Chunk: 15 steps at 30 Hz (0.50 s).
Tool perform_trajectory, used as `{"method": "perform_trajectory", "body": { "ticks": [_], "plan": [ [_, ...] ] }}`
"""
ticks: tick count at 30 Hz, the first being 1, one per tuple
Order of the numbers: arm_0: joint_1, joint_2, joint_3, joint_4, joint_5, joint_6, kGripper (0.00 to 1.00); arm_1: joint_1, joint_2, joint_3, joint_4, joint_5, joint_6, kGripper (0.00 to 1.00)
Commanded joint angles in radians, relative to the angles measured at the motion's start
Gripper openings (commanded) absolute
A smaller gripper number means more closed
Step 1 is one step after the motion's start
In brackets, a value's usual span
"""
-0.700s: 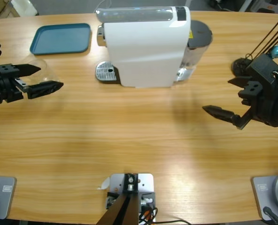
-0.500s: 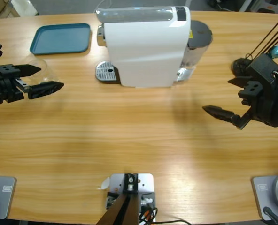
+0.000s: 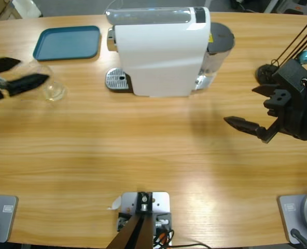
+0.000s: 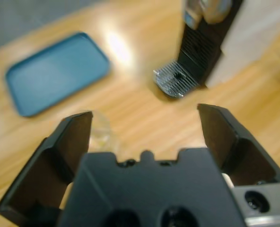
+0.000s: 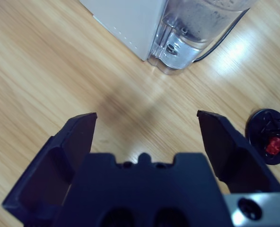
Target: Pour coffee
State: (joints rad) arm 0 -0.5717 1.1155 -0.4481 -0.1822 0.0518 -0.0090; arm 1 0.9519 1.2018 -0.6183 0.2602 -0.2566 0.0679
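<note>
A small clear glass (image 3: 53, 89) stands upright on the table left of the coffee machine (image 3: 158, 52). It also shows low in the left wrist view as the glass (image 4: 100, 132), just inside the left jaw. My left gripper (image 3: 33, 70) is open at the far left edge, its tips just short of the glass and holding nothing. At the right side my right gripper (image 3: 241, 105) hovers open and empty, facing the machine's water tank (image 5: 196, 26). The coffee is out of view.
A blue tray (image 3: 67, 43) lies at the back left. The machine's metal drip grate (image 3: 117, 79) sits at its left end under the spout. A black round-based wire rack with capsules is at the far right.
My left gripper has drawn back to the left, off the glass it had straddled. The glass now stands free on the table. The right arm has not moved.
</note>
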Motion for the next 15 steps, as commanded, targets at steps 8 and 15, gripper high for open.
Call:
{"method": "perform_trajectory", "body": {
  "ticks": [8,15],
  "plan": [
    [0.211,-0.003,-0.428,0.202,-0.44,-0.372,0.816,0.011,-0.007,0.008,0.013,0.0,-0.008,0.922],
    [0.311,0.242,-0.446,0.108,-0.822,-0.652,0.78,0.011,-0.008,0.008,0.014,0.002,-0.008,0.922]
  ]
}}
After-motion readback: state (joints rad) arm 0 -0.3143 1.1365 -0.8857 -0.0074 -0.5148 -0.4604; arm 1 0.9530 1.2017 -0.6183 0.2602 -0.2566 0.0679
